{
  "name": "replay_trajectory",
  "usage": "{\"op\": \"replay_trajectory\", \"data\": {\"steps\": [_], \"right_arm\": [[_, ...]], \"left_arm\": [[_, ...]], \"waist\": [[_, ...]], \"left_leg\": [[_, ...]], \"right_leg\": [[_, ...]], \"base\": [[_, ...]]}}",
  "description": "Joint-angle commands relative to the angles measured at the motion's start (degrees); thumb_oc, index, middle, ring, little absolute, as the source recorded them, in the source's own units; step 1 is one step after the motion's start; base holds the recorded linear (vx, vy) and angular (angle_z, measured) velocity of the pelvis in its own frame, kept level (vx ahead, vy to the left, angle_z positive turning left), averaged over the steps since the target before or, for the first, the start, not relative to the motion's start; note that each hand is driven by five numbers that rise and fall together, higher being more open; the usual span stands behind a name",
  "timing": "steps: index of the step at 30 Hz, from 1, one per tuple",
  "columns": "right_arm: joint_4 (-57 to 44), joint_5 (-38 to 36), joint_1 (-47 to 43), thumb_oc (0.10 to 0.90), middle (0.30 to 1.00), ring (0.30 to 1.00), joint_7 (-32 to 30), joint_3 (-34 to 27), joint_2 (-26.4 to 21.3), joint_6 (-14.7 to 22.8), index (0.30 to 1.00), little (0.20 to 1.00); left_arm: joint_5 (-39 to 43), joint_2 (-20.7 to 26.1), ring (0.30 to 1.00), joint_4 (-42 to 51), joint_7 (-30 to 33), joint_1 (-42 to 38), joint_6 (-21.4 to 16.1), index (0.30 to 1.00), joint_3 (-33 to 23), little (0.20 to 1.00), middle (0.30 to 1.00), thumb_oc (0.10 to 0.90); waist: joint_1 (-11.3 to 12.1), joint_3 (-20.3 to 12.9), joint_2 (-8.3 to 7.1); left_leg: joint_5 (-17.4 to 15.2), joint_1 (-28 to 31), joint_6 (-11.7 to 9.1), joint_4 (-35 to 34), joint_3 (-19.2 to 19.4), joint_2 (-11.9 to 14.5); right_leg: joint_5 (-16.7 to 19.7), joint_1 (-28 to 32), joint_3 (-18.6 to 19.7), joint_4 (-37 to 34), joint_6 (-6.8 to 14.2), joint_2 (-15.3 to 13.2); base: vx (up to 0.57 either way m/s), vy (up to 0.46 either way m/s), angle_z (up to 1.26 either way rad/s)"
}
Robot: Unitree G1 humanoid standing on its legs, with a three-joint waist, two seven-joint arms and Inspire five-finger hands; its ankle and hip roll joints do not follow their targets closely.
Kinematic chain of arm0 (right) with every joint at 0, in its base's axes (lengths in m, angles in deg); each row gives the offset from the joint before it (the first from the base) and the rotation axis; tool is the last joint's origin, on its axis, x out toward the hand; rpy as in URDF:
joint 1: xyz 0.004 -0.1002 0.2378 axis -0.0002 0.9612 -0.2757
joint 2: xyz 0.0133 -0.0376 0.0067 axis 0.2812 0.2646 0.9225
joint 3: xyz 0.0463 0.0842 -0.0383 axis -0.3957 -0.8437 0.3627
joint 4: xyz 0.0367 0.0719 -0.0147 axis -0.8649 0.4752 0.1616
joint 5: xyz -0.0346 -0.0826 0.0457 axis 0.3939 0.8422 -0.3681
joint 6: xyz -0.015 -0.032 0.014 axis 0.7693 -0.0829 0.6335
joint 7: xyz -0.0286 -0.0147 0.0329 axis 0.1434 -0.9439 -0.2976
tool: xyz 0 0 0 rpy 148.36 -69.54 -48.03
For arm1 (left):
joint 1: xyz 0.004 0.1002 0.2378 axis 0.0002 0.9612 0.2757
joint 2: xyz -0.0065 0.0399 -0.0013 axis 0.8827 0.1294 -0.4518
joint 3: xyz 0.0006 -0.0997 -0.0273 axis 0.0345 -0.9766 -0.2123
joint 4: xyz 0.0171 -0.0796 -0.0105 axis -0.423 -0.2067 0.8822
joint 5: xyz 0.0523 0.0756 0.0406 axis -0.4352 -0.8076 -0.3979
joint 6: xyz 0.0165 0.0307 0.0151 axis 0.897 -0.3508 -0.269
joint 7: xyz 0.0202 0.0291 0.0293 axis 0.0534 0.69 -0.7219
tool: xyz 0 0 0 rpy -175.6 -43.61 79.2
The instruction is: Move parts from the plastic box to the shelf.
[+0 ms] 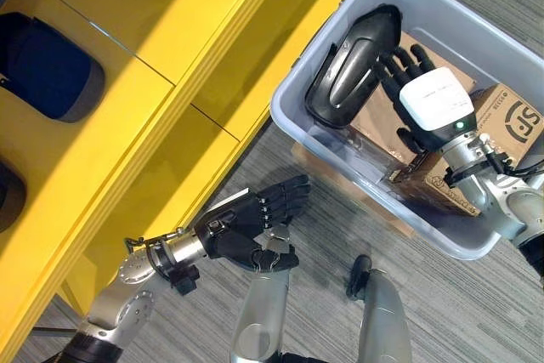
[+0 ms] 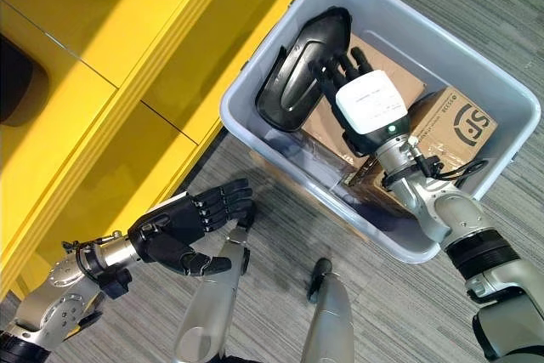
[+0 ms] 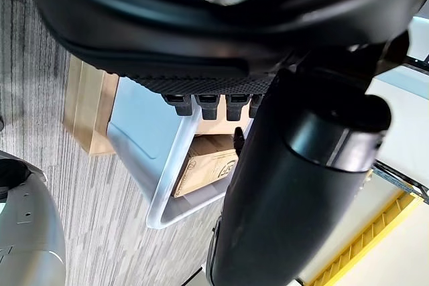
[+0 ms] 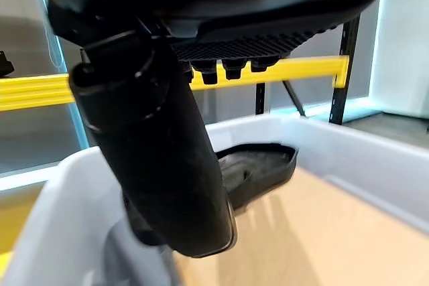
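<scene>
One black part leans on the plastic box wall; right hand reaches with fingers straight, nothing grasped. Left hand relaxed. Part could slide away.

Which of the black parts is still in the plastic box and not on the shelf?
The glossy black part leaning against the grey box's wall, beside the right hand. The other dark ones lie on the yellow shelf.
</scene>
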Motion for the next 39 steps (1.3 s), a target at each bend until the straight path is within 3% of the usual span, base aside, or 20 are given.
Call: {"op": "replay_trajectory", "data": {"steps": [1, 12, 18, 39], "right_arm": [[-0.3, 2.1, -11.32, 0.9, 1.0, 1.0, -7.49, -0.47, -3.1, -2.14, 1.0, 1.0], [0.86, 6.17, -16.3, 0.9, 1.0, 1.0, -5.48, 2.81, -5.23, -6.83, 1.0, 1.0], [2.04, 5.85, -17.84, 0.9, 1.0, 1.0, -4.31, 5.3, -5.39, -6.62, 1.0, 1.0], [9.73, -1.39, -20.34, 0.9, 1.0, 1.0, -1.31, 9.84, -4.75, -7.81, 1.0, 1.0]], "left_arm": [[3.99, 2.64, 1.0, 7.39, -3.71, 0.68, -3.64, 1.0, -2.0, 1.0, 1.0, 0.9], [4.44, 3.68, 1.0, 7.52, -4.63, 1.0, -3.4, 1.0, -3.37, 1.0, 1.0, 0.9], [4.48, 4.05, 1.0, 7.36, -4.45, 1.47, -3.49, 1.0, -3.68, 1.0, 1.0, 0.9], [6.36, 4.94, 1.0, 7.44, -2.63, 0.62, -5.26, 1.0, -4.71, 1.0, 1.0, 0.9]], "waist": [[1.43, -0.71, -0.83], [2.73, -0.71, -2.13], [2.9, -0.71, -3.14], [3.52, -0.71, -3.37]], "left_leg": [[-2.98, -3.1, 4.0, -1.28, -0.15, -3.71], [-2.81, -7.54, 4.51, 1.02, -0.78, -4.69], [-4.42, -8.62, 4.73, 2.67, -0.96, -5.68], [-4.49, -18.66, 5.37, 8.17, -2.16, -6.21]], "right_leg": [[-3.09, 4.25, -4.09, 1.49, -6.88, 4.76], [-3.26, -0.02, -4.4, 4.91, -7.27, 4.94], [-4.46, -0.92, -3.7, 6.47, -7.15, 4.57], [-5.52, -11.8, -3.54, 14.9, -8.43, 5.85]], "base": [[0.0, 0.0, 0.0], [0.02, -0.014, 0.03], [0.07, -0.023, 0.08], [0.01, 0.003, 0.02]]}}
